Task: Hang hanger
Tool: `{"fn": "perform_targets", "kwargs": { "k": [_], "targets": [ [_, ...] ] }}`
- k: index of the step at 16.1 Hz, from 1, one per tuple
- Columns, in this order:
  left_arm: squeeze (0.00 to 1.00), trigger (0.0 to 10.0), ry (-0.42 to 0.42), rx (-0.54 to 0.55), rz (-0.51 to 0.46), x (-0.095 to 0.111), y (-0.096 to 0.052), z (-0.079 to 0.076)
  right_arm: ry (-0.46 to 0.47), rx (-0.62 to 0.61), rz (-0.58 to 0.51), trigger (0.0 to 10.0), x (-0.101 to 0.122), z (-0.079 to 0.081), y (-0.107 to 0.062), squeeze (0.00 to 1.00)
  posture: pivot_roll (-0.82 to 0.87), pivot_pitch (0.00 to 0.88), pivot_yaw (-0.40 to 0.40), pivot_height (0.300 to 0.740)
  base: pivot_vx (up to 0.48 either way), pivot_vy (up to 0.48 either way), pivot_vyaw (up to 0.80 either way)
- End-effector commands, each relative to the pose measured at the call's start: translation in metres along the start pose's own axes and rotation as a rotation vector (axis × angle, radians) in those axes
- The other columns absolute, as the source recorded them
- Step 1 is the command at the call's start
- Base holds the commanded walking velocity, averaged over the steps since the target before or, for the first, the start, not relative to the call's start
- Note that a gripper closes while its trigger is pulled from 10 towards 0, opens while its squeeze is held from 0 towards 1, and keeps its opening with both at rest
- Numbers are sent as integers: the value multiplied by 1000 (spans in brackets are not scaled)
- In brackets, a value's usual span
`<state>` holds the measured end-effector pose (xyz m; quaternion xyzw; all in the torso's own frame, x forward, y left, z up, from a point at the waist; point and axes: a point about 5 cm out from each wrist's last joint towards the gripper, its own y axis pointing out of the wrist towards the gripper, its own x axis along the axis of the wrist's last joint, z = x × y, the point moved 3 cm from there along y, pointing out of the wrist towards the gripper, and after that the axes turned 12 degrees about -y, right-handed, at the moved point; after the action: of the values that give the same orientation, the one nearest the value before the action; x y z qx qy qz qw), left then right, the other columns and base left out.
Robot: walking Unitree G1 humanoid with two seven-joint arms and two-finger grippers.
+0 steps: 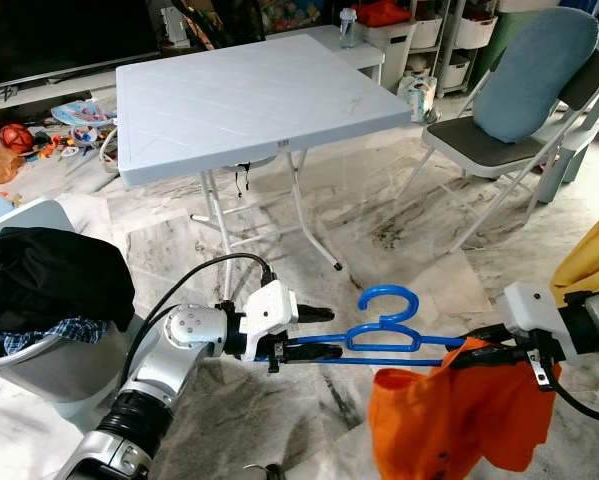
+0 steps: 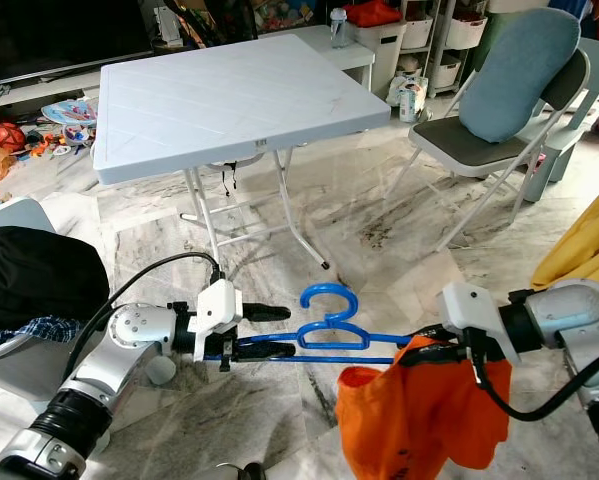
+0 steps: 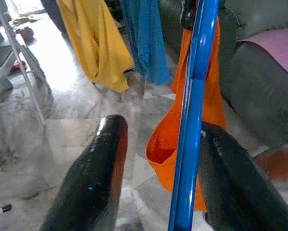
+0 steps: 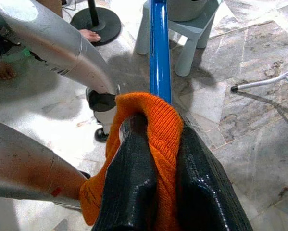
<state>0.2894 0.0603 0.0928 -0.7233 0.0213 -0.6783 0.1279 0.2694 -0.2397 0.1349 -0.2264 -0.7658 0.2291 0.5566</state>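
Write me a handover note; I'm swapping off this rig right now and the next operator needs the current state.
Left gripper: open, fingers either side of the blue plastic hanger, level above the marble floor.
Right gripper: shut on the orange knitted garment draped at the hanger's other end.
Done: one side of the garment is on the hanger.
Left: put the other side on, carry it over and hang it; yellow and blue clothes hang nearby.

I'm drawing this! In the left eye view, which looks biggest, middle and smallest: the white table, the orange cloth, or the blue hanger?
1. White table: looks biggest by far.
2. Orange cloth: middle, though it hangs close to the camera, which makes it look bigger.
3. Blue hanger: smallest, a thin frame held between both grippers.
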Motion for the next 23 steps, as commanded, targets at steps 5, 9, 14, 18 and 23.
{"fn": "perform_targets", "kwargs": {
  "k": [5,9,14,18,23],
  "targets": [
    [0,0,-23,-67,67,-2,-1,0,-89,-56,-16,10000,13,-19,-1,0,-143,0,70,740,0,0,0],
    [0,0,-40,-84,89,-5,-1,-1,-124,-110,-9,10000,14,-28,4,0,-143,0,69,740,0,0,0],
    [0,0,-54,-28,55,-5,-1,5,-82,-225,-9,10000,13,-50,13,322,-141,0,66,740,0,0,0],
    [0,0,-114,93,-11,-7,-11,16,-93,-249,2,10000,15,-64,17,1000,-141,0,59,740,0,0,0],
    [0,0,-259,210,-121,-16,-12,19,-91,-169,17,10000,18,-69,37,1000,-127,0,43,740,0,0,0]
  ]
}}
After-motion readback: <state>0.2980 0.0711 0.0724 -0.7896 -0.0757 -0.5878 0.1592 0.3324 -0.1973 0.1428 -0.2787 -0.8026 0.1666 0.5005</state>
